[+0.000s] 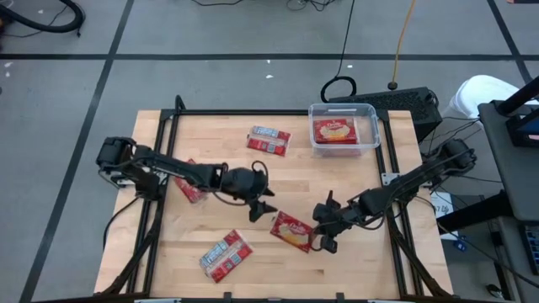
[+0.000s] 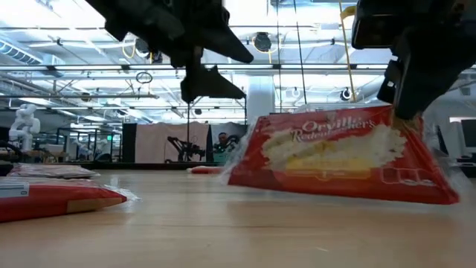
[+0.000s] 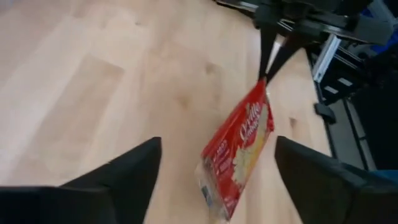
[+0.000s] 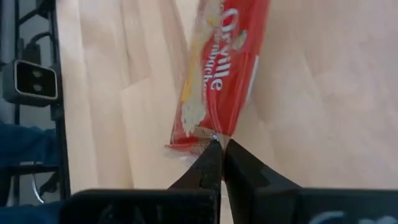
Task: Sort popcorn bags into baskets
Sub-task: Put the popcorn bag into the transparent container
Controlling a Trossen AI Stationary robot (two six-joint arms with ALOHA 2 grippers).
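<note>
The flat red popcorn packet with the cream-yellow popcorn picture [image 1: 292, 231] hangs over the middle of the pale wooden table [image 1: 354, 269], held up off it by the right gripper. The right gripper [image 1: 323, 236] has its two dark fingers pinched tight on the crimped end seam of that packet, so the hold is thin: only the seal strip is between the fingertips, as the right wrist view shows [image 4: 214, 144]. The left gripper [image 1: 264, 200] hangs just beside the packet's other end with its fingers spread wide and nothing between them, clear of the wrapper.

To carry this off well, the right arm should probably move slowly and steadily, since a seam grip lets the packet swing and could slip if jerked. The left arm would do best to move in and take the packet's free end.

The goal, the small clear plastic tub with rounded corners [image 1: 370, 147], stands at the far right of the table and already holds one red packet [image 1: 333, 131]. The carried one should go in flat over that packet.

Three more red packets lie apart on the table: one toward the far edge [image 1: 269, 139], one under the left arm [image 1: 190, 187], one near the front edge [image 1: 225, 256].
</note>
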